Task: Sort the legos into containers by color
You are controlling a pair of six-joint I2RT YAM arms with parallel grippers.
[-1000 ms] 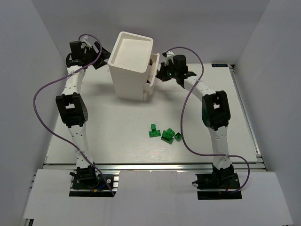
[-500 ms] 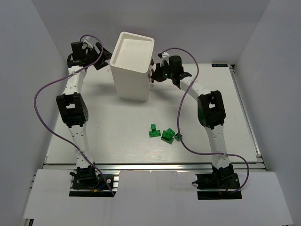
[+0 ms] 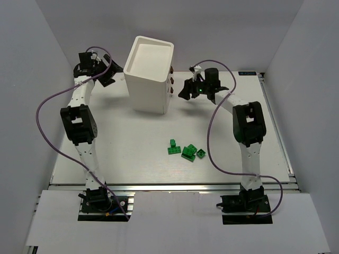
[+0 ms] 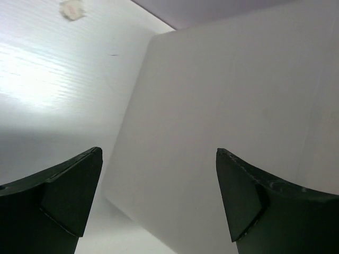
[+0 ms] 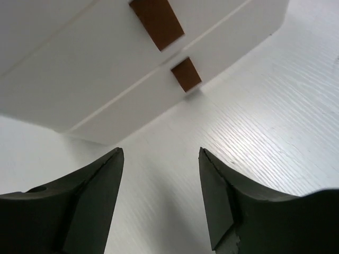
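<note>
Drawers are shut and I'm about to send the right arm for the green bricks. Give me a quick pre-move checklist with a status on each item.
1. Right gripper open and empty: ok.
2. Right gripper clear of the knobs: ok, a gap shows in the right wrist view.
3. Left gripper open and empty, facing the cabinet wall: ok.
4. Green legos lying on the table with nothing over them: ok.
5. Legos far enough apart to pick one at a time: cannot tell, they sit bunched together.
6. A drawer open to receive them: not ok, the drawers in view are closed.
</note>
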